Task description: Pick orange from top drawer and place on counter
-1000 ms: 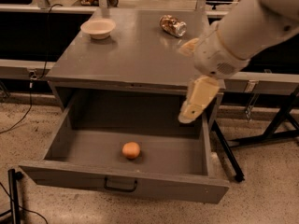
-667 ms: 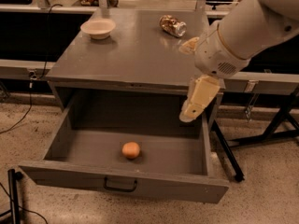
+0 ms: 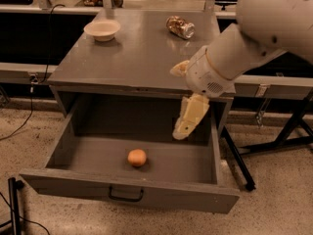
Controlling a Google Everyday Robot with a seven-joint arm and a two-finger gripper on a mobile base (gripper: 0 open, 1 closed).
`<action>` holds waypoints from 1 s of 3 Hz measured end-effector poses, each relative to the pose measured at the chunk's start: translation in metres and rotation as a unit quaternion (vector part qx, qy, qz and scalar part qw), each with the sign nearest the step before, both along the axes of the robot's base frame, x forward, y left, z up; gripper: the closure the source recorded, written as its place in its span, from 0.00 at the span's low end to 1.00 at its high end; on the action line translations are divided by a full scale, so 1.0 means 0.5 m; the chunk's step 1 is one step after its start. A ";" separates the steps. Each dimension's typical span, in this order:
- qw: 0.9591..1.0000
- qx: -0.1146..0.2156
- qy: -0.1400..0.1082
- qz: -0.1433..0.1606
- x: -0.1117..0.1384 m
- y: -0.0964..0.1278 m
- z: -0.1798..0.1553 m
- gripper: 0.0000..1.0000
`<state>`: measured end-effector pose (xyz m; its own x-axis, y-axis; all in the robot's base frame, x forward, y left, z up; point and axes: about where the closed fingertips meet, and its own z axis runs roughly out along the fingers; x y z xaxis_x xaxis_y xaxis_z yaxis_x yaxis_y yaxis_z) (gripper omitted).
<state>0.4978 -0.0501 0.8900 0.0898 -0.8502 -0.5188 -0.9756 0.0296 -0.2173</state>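
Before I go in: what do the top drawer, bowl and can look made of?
Top drawer: grey sheet metal, likely; dull, flat panels. Bowl: cream, matte, ceramic or plastic, unclear. Can: shiny metal, bright glints. Pincer hangs over the drawer's right side.

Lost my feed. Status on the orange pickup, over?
Gripper hangs over drawer, right side, apart from orange. Orange on drawer floor, near front. Nothing between them.
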 end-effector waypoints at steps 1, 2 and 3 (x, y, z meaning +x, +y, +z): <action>0.999 0.041 -0.005 -0.013 0.029 0.037 -0.078 0.00; 0.997 0.078 -0.014 -0.023 0.048 0.071 -0.137 0.00; 0.993 0.113 -0.025 -0.028 0.060 0.095 -0.177 0.00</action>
